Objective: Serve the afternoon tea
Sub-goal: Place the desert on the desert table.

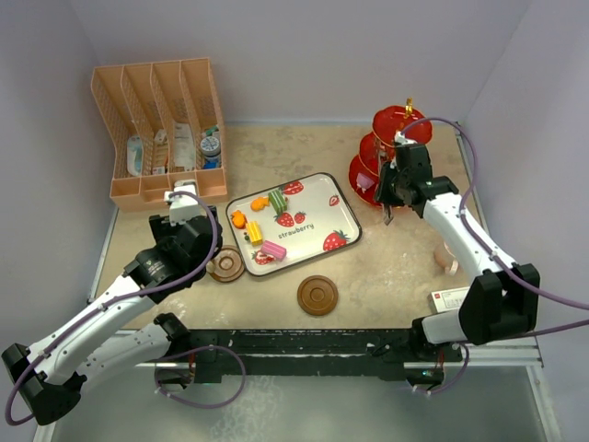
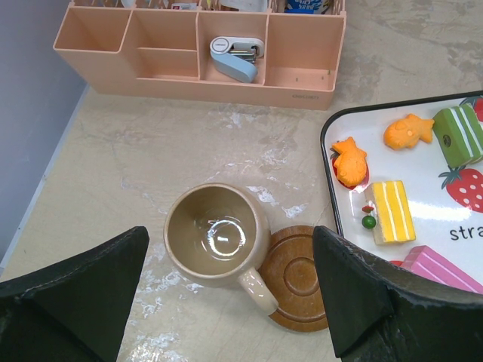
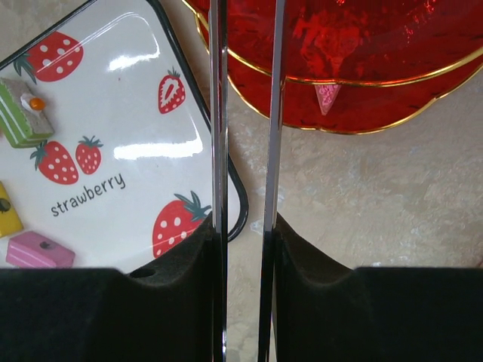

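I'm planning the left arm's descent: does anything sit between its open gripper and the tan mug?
Nothing visible does. The tan mug stands uncovered below the left gripper; the brown saucer lies beside it, by the handle.

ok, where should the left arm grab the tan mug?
Probably the rim wall, from straight above: the mug stands upright, mouth open and empty. Pinch the side away from the handle, which points toward the saucer. The left gripper hangs open above it.

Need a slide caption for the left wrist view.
Open left gripper above tan mug, its handle overlapping a brown saucer.
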